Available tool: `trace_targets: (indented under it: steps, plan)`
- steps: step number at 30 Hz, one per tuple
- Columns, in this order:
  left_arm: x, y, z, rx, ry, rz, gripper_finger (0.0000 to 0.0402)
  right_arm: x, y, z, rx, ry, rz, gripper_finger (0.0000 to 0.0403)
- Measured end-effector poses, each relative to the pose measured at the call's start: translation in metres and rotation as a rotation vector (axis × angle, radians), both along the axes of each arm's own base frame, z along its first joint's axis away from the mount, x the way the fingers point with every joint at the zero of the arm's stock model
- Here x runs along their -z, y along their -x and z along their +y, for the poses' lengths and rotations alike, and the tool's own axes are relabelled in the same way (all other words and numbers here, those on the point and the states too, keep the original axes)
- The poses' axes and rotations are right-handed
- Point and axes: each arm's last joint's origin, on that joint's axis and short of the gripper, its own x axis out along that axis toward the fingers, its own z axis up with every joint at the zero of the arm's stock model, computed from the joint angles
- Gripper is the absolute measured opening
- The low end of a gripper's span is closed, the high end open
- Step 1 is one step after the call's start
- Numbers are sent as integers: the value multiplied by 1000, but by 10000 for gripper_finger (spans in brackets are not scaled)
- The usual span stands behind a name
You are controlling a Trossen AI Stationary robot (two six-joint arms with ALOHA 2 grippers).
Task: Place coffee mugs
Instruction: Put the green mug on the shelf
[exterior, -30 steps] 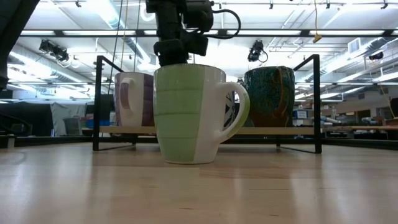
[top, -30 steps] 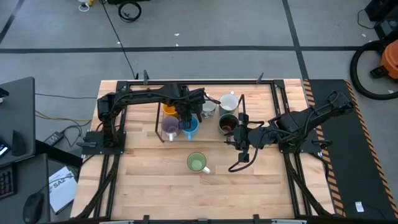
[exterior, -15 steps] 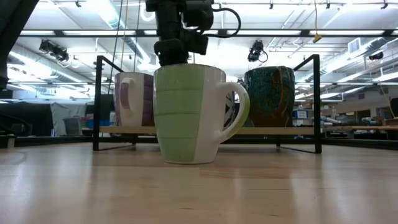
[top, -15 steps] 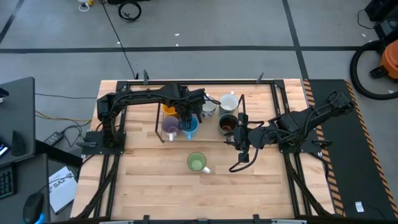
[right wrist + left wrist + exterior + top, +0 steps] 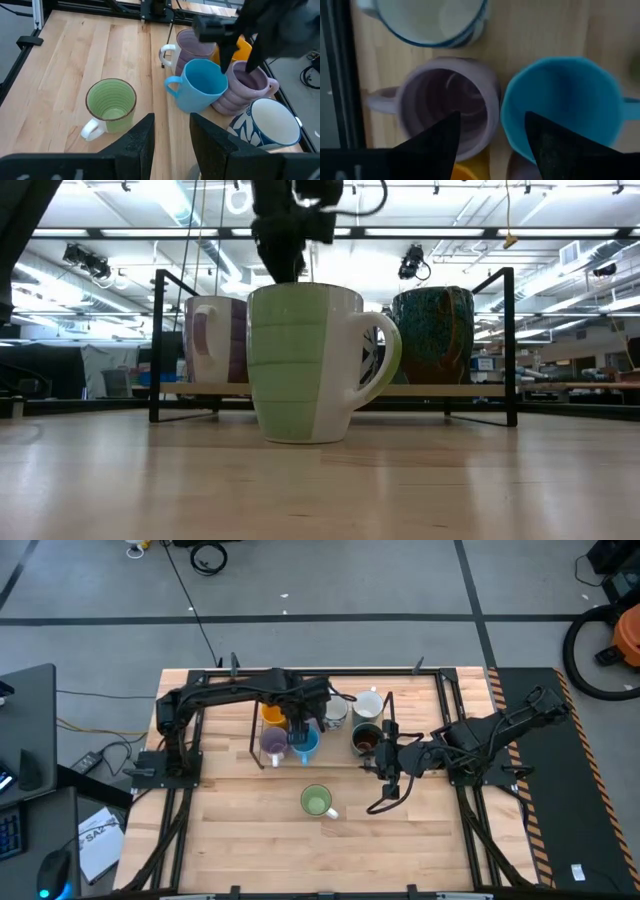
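Several mugs stand upright in a cluster inside the black wire frame [image 5: 256, 745]: orange [image 5: 271, 714], purple [image 5: 272, 744], bright blue [image 5: 306, 745], lavender [image 5: 447, 107], white patterned [image 5: 272, 122], pale white [image 5: 367, 703] and dark [image 5: 366, 739]. The light green mug [image 5: 317, 802] stands alone on the table, nearer than the frame. My left gripper [image 5: 492, 135] is open above the lavender mug and the blue mug [image 5: 565, 112], touching neither. My right gripper [image 5: 170, 140] is open, hovering right of the dark mug.
The wire frame's posts [image 5: 155, 345] stand around the cluster. The green mug [image 5: 300, 365] fills the low view's middle, with the purple mug [image 5: 215, 345] and the dark mug [image 5: 435, 335] behind it. Bare wood [image 5: 250, 840] lies toward the near edge.
My left gripper has risen straight up from the mug cluster, opening wider. The mugs and my right arm have kept still.
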Motion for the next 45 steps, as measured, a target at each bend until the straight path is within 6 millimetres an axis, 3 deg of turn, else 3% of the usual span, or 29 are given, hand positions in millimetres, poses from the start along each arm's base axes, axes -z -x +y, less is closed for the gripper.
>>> trace_targets:
  steps: [6,11,15,19,23,33,45]
  plan:
    - [-27,-2,-20,40,55,-49,229,0,2,-1,-4,8,11,128]
    - [-33,-7,-63,131,181,-86,229,-4,15,-6,12,2,39,128]
    - [-33,-8,-98,95,234,-96,229,-9,26,-12,55,41,38,128]
    - [-22,-8,-128,3,279,-90,229,-8,33,-16,98,87,46,128]
    - [1,-6,-152,-86,286,-59,229,4,37,-18,98,105,62,128]
    - [25,-4,-162,-309,306,-59,228,18,33,-16,59,119,38,128]
    - [57,1,-170,-364,351,-46,228,15,30,-9,21,67,-16,128]
